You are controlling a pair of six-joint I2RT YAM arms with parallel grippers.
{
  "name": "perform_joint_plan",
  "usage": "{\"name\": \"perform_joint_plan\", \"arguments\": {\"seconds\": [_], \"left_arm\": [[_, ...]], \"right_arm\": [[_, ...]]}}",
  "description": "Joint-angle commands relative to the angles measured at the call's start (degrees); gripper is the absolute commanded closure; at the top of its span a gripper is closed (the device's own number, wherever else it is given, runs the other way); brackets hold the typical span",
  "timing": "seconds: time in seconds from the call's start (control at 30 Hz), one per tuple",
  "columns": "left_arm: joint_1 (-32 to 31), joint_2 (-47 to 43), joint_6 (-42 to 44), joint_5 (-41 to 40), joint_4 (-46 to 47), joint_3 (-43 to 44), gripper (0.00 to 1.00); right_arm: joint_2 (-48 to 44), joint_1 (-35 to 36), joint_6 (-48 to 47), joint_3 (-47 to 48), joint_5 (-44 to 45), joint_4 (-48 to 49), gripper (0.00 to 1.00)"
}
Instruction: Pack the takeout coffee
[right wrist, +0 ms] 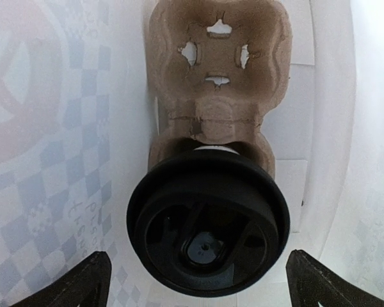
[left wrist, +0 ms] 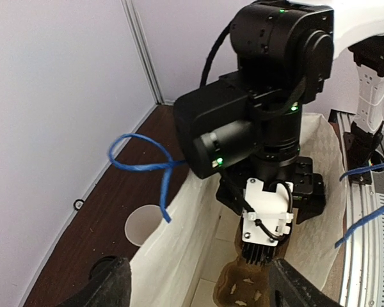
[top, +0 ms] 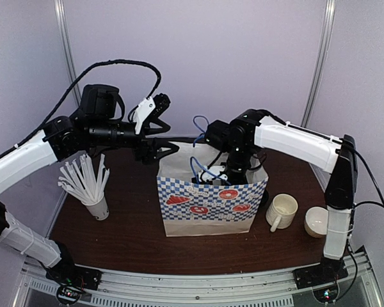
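While the right arm is hanging down into the open top of a paper bag [top: 211, 208], the right gripper [right wrist: 198, 265] is sitting wide open inside it and gripping nothing. Its two dark fingers [right wrist: 83, 281] are showing at the lower corners of the wrist view, with a coffee cup [right wrist: 208, 224] standing below and between them; whether they are touching it cannot be told. Only the cup's round black lid [right wrist: 179, 185] and a sliver of white rim are showing. The cup is standing upright in the nearer pocket of a brown cardboard tray [right wrist: 217, 83], which is lying on the floor of the bag. The tray's farther pocket is showing four small cut-outs.

The bag is standing upright in the middle of a dark brown table [top: 128, 236]. It is white, with a blue checked band and red pictures on its front, and thin blue handles [left wrist: 141, 166] are sticking up from its rim. The left gripper [left wrist: 198, 281] is hovering near the bag's back left corner, above the rim, its camera looking down into the bag. Its fingers are spread wide and holding nothing.

Left of the bag, well apart from it, a plain white cup [top: 97, 208] is holding a bunch of white straws [top: 83, 176]. Right of the bag, a cream mug [top: 281, 211] with a handle is standing near it, and a smaller white vessel [top: 317, 222], cup or bowl, is sitting just beyond the mug, beside the right arm's upright section
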Motion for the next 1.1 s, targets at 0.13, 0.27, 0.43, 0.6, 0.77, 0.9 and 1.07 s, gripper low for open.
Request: {"name": "perform_joint_plan", "arguments": {"seconds": [0.13, 0.27, 0.43, 0.6, 0.77, 0.9, 1.07], "left_arm": [[5.83, 4.33, 0.09, 1.65, -7.21, 8.99, 0.22], [7.89, 6.91, -2.12, 2.38, -8.07, 10.59, 0.22], [9.69, 8.64, -4.87, -1.08, -9.77, 12.09, 0.26], [14.89, 11.7, -9.21, -9.33, -11.65, 15.49, 0.26], [20.1, 20.01, -12.9, -6.98, -16.52, 21.72, 0.27], [20.57, 26.99, -9.04, 2.49, -21.6, 26.65, 0.26], [20.41, 32.79, -3.53, 5.73, -26.77, 32.91, 0.2]], "right_arm": [[-5.65, 0.25, -0.13, 7.08, -0.55, -1.35, 0.0], [-6.96, -0.18, -0.94, 9.57, -0.9, -2.48, 0.01], [-8.37, -2.12, -2.16, 10.68, -2.58, -4.32, 0.01], [-10.57, -5.33, -2.6, 7.3, -1.75, -3.72, 0.01], [-10.97, -9.24, -2.34, 5.53, 0.7, -2.06, 0.01], [-11.38, -10.79, -2.41, 5.56, 1.55, -1.59, 0.02], [-11.07, -10.92, -3.32, 6.78, 2.48, -1.87, 0.02]]}}
